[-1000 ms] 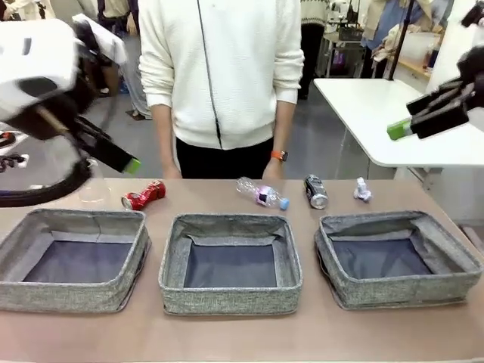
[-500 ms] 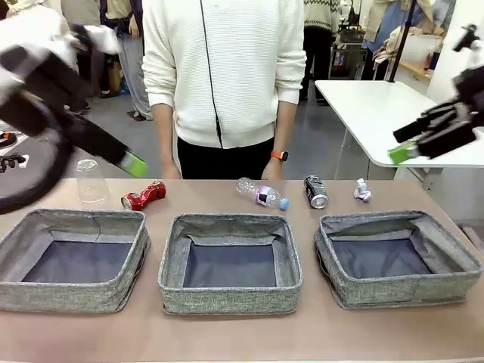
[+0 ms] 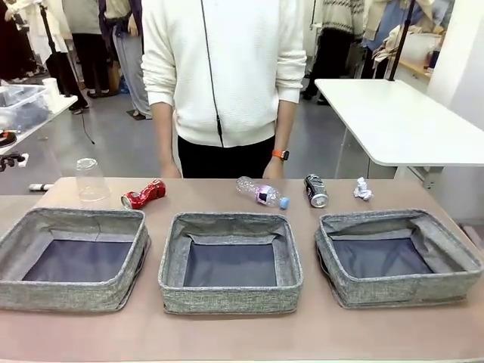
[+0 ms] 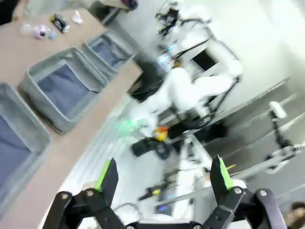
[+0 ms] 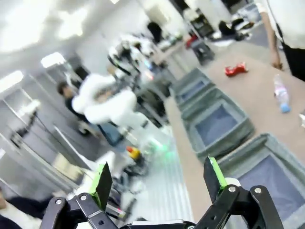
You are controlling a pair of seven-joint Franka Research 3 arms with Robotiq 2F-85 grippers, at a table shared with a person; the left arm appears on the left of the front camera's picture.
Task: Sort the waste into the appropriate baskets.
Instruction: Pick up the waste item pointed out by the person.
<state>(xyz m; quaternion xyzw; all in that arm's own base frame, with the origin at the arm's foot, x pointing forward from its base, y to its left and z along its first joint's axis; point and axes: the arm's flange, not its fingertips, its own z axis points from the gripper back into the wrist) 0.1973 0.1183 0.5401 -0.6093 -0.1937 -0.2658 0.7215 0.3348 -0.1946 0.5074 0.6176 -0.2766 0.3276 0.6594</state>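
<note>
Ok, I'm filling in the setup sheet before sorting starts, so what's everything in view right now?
baskets: three, grey, side by side on the table's near half, left, middle, right, all empty
cup: one, clear, upside down, behind the left basket
red can: one, crushed, lying beside the cup
bottle: one, clear with blue cap, lying behind the middle basket
dark can: one, behind the right basket's left corner
paper wad: one, white, right of the dark can
table: one, brown
white table: one, far right
person: one, white sweater, orange watch, at the far edge
left claw: black, green pads, open, off the table
right claw: same, open
</note>
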